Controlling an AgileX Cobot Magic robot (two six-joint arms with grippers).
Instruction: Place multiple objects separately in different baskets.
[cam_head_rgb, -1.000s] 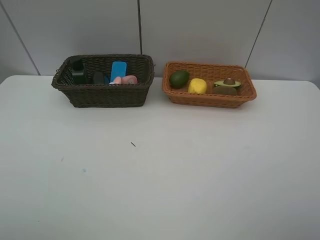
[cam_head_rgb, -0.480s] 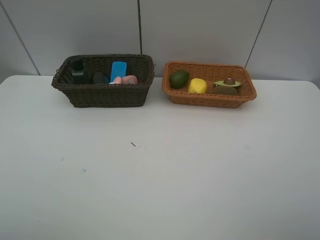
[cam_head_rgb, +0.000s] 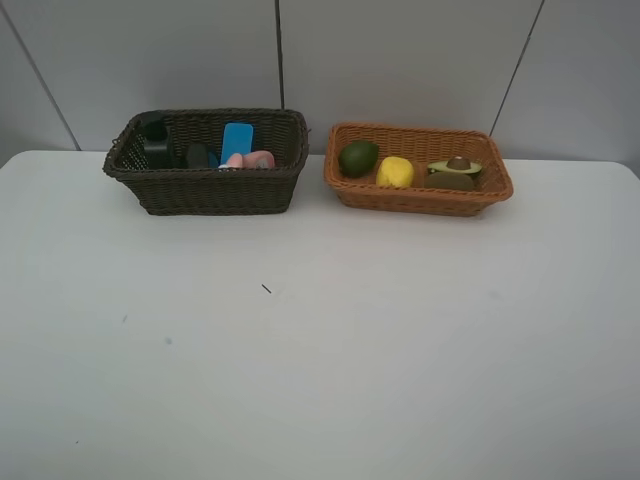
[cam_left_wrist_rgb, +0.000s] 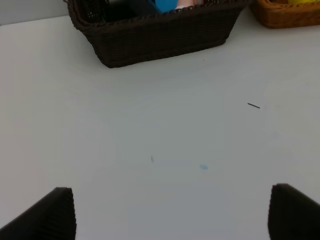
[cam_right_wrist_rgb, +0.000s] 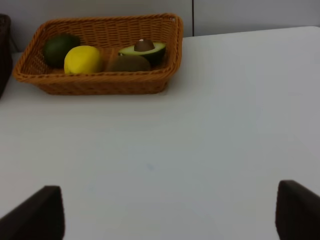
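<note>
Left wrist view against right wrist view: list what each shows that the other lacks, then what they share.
Only the left wrist view: the dark brown basket nearly whole, and a short dark sliver lying on the table.
Only the right wrist view: the lime, kiwi and avocado half inside the orange-tan basket.
Both: the white table, and open gripper fingertips at the frame edge.

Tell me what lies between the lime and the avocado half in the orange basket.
The yellow lemon lies between the lime and the avocado half, shown in the exterior high view.
</note>
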